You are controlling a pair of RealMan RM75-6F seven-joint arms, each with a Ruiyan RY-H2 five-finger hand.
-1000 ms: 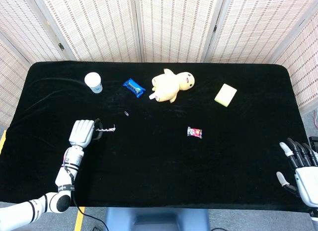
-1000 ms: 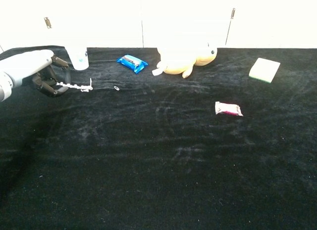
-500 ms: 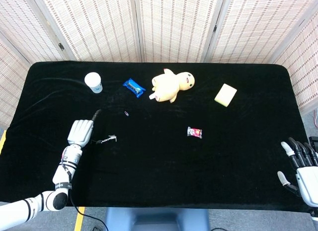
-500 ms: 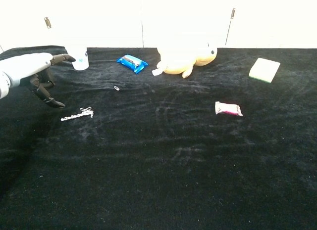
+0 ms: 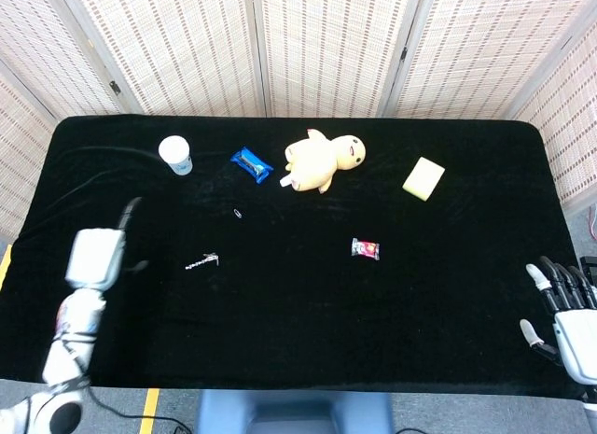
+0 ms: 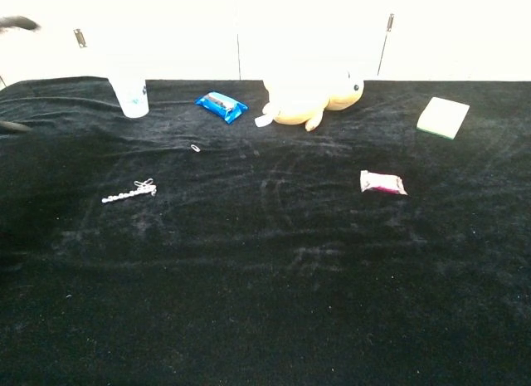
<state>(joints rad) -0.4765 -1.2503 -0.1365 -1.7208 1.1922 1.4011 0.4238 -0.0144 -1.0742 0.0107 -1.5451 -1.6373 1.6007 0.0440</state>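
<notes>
We see a black tabletop (image 5: 308,331), its cloth a flat, plain dark. On it lies a silvery-white chain (image 5: 201,261), a small silver ring (image 5: 239,213), a white cup (image 5: 174,155), a bright blue packet (image 5: 251,164) with a pale print, a pale yellow plush toy (image 5: 322,161) with a pink cheek, a light yellow-green sponge (image 5: 423,177), and a red-and-white wrapped sweet (image 5: 366,249). The left robot hand (image 5: 95,257) is pale grey with black fingers; the right robot hand (image 5: 562,317) is grey-white, fingers black. The screens (image 5: 187,42) behind are cream, finely woven.
</notes>
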